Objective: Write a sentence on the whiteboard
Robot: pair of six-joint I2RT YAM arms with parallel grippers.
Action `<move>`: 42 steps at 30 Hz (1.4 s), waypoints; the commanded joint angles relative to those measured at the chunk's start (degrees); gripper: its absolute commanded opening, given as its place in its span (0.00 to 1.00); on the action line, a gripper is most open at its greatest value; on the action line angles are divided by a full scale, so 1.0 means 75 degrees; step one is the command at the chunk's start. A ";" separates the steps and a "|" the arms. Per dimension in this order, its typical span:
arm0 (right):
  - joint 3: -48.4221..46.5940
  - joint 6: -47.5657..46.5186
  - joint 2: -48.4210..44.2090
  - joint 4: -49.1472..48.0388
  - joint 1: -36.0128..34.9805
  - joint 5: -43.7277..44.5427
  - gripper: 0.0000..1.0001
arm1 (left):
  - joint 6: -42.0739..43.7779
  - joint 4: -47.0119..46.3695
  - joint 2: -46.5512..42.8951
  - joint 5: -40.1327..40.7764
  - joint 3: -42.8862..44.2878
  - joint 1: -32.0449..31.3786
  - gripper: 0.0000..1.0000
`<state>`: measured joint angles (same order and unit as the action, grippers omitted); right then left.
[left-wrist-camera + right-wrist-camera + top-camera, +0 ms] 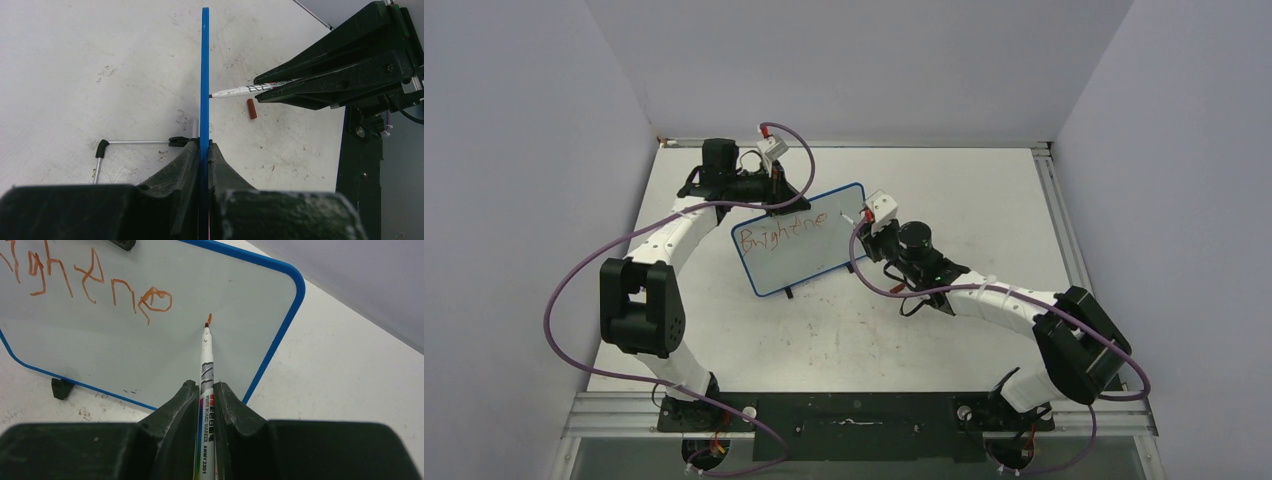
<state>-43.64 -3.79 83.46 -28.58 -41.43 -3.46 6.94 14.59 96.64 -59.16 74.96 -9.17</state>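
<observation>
Here, my left hand is clamped shut on the top edge of the whiteboard. The thin blue frame runs straight out from between its fingers, and the board stands upright on the desk.

From that hand's own camera the board shows edge-on. Its wire prop is on the left side of the hand, and my right hand reaches in from the other side.

The right hand is closed around a white marker, with the barrel pinched between both fingers and pointing straight ahead. The marker's tip touches the board's white face at the lower end of a short red stroke, well ahead of the fingertips.

The sentence lies ahead of this hand and to the left of the tip. It is one line of red handwriting across the upper part of the board, reading roughly "Brightene". The short stroke sits just to the right of its last letter.

A small black foot under the board's lower edge shows to the left of the right hand. A red cap lies on the desk beneath the marker, on the written side of the board and apart from both hands.
</observation>
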 commanded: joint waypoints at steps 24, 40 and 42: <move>0.0139 0.0037 -0.0681 -0.0495 -0.0399 0.0690 0.05 | 0.0118 0.1436 0.0158 0.0059 -0.0303 -0.0124 0.00; -0.0456 -0.0215 -0.0137 -0.0802 -0.0419 0.0832 0.05 | 0.0118 0.1427 0.0122 0.0049 -0.0326 -0.0125 0.00; -0.0457 -0.0198 -0.0097 -0.0810 -0.0428 0.0825 0.05 | 0.0118 0.1421 0.0122 0.0062 -0.0326 -0.0123 0.00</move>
<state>-44.51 -5.13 81.84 -31.22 -44.31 2.57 7.16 14.85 96.55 -59.07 74.94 -9.02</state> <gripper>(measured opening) 0.149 0.051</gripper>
